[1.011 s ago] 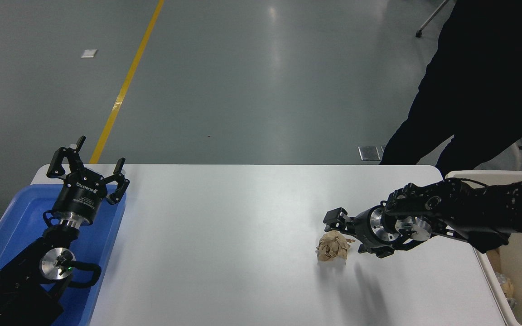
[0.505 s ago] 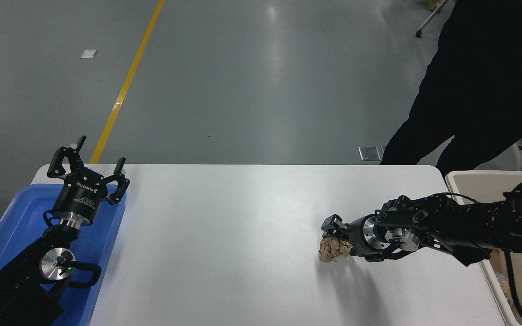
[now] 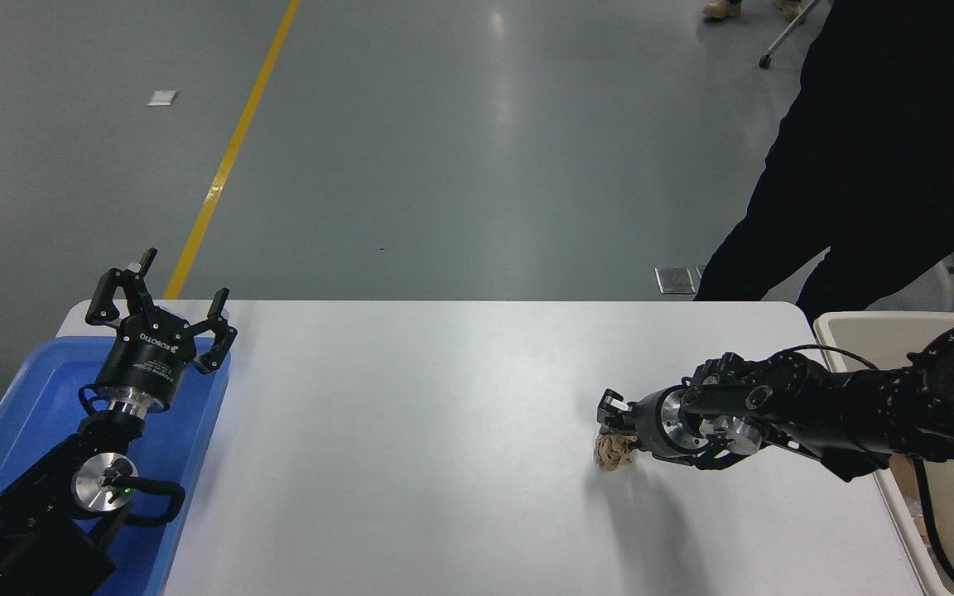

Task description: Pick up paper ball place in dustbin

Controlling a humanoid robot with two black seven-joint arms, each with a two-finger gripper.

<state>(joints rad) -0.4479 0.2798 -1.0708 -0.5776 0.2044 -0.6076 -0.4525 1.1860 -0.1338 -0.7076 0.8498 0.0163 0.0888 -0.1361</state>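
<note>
The paper ball (image 3: pixel 612 451) is a small tan-brown wad on the white table (image 3: pixel 444 430), right of the middle. My right gripper (image 3: pixel 616 430) reaches in from the right and is shut on the ball, which looks squeezed between the fingers and partly hidden by them. It seems to sit at or just above the table top. The cream-beige dustbin (image 3: pixel 858 327) stands at the table's right edge, mostly hidden behind my right arm. My left gripper (image 3: pixel 161 302) is parked, open and empty, at the lower left.
A shallow blue tray (image 3: pixel 21 406) lies under the left arm at the table's left edge. A person in dark clothes (image 3: pixel 874 165) stands beyond the far right corner. Some tan paper (image 3: pixel 908 476) shows inside the bin.
My right gripper came down over the paper ball and closed on it. The ball now looks smaller and sits slightly further right. The left arm has not moved.
</note>
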